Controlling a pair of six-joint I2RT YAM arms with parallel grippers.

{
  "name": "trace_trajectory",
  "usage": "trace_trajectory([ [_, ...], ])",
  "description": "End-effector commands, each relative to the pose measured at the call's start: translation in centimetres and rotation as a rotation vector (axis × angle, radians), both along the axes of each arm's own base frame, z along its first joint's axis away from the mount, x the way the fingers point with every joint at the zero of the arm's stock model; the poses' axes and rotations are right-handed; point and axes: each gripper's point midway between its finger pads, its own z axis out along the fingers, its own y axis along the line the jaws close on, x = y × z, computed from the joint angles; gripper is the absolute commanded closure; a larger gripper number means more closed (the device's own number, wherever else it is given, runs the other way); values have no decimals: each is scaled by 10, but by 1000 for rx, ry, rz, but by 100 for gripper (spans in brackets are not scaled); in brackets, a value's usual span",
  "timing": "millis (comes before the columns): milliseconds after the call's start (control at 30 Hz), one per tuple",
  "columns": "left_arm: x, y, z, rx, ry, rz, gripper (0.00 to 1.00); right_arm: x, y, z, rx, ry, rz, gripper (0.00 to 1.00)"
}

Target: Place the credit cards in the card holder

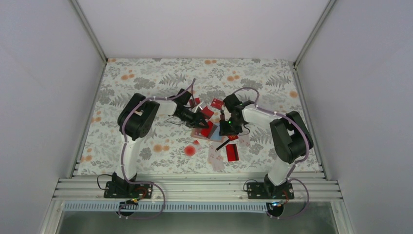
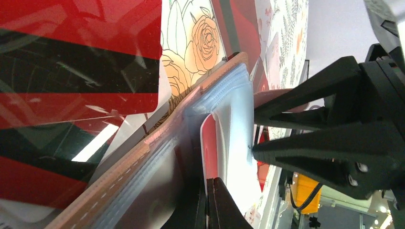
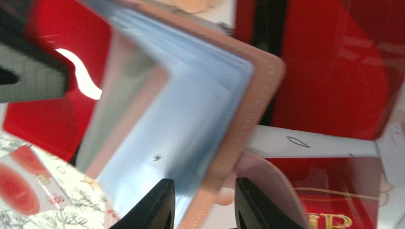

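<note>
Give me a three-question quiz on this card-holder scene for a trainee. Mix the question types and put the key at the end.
1. True or false: the card holder lies folded shut.
2. In the left wrist view, the left gripper has its fingers: A) pressed together; B) spread wide; C) out of sight.
3. Fill in: most of the loose credit cards on the table are ____.
Key: 1 false, it stands open; 2 A; 3 red.
</note>
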Motion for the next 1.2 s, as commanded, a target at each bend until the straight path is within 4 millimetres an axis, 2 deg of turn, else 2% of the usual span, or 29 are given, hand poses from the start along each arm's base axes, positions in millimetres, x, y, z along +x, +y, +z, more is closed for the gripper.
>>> trace_trajectory([
  [0,-11,17,-40,188,34,50,98,5,-16,-3,-47,-19,-74,70],
  [67,-11,16,-41,192,43,61,98,10,-14,-4,-41,-28,-91,74],
  [200,-9,14,-40,190,48,78,98,11,-16,-19,-55,-14,-93,78],
  [467,-3,13,-39,205,81,150,98,-13,-30,-50,-98,32,-66,88],
  [600,1,11,-32,201,104,201,98,-23,-29,-60,-82,60,-55,92],
  [833,7,-3,-17,187,113,252,98,-28,-27,-67,-68,73,-42,95],
  [1033,-1,-9,-22,238,139,292,97,-29,-23,-71,-43,78,-36,96],
  [1167,-3,-8,-25,297,126,302,89,-30,-23,-73,-39,76,-24,96],
])
